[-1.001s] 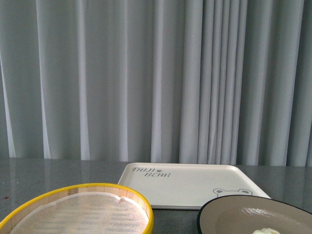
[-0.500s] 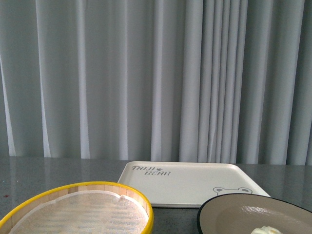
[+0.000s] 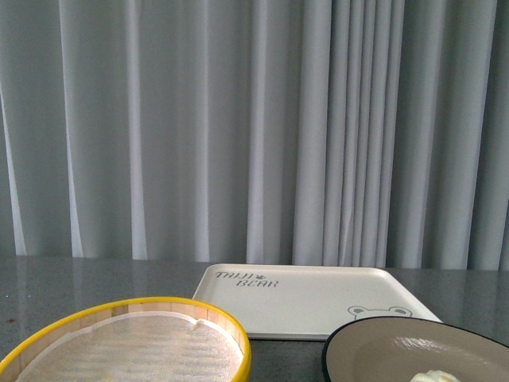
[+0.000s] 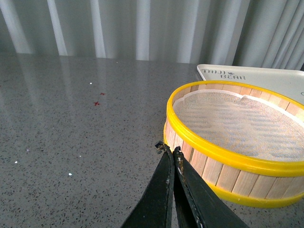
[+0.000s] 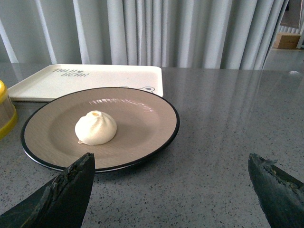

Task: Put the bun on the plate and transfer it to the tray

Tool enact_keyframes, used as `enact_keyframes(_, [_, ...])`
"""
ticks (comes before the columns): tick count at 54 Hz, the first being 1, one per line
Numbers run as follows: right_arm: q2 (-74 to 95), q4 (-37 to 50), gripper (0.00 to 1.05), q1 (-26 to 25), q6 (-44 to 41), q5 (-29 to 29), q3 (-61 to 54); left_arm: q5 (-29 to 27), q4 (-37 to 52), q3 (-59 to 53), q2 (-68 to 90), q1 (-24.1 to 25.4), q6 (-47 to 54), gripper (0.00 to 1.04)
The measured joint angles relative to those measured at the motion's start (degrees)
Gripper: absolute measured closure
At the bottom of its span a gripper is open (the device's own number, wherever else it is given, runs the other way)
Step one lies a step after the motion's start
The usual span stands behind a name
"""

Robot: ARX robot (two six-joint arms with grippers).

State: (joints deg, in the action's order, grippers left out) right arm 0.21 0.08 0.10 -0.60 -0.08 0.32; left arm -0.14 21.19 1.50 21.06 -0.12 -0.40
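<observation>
Bun [image 5: 96,128] seated on plate [image 5: 147,116], tray [image 5: 99,78] at far side, right gripper [image 5: 171,161] spread wide, empty, left gripper [image 4: 169,150] pinched closed, nothing held.

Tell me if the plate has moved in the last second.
No. The plate still hides the same part of the bear drawing on the tray.

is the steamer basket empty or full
Empty: the steamer basket holds only its white liner, and the bun sits on the plate.
</observation>
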Motion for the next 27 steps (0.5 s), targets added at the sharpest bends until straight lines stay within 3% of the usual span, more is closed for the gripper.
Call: enact_keyframes(27, [0.0,0.0,0.09,0.0,0.0,0.0,0.0,0.0,-9.5,0.0,-9.5,0.0,0.0,1.01])
